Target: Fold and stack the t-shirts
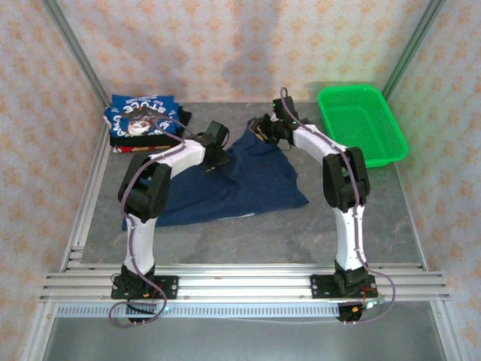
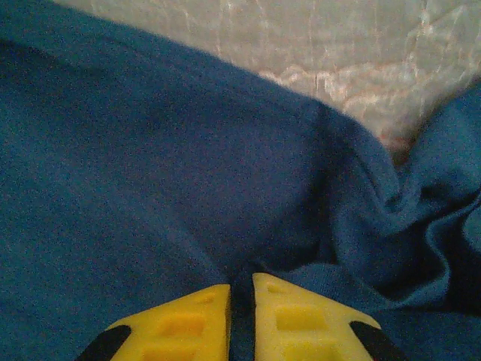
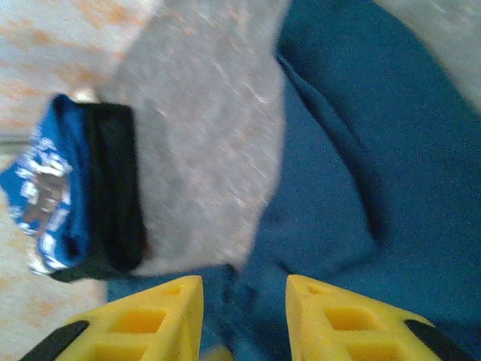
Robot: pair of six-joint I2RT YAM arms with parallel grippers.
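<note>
Spread t-shirt [image 1: 240,184] lies centre; folded stack [image 1: 143,120] behind-left of it, basket [image 1: 364,124] behind-right.

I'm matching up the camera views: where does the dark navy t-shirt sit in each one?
Top external: navy t-shirt spread mid-table.
Left wrist: across most of the picture, bunched at right.
Right wrist: right and lower part.
Shared landmark: the grey table beyond its edge.

The navy t-shirt [image 1: 248,180] is soft, matt, creased cloth, the folded t-shirts [image 1: 141,120] are matt cloth with a printed face, the basket [image 1: 362,124] is glossy green plastic mesh, the desk [image 1: 361,222] is a dull mottled grey surface, and the rails [image 1: 240,280] are brushed metal.
</note>
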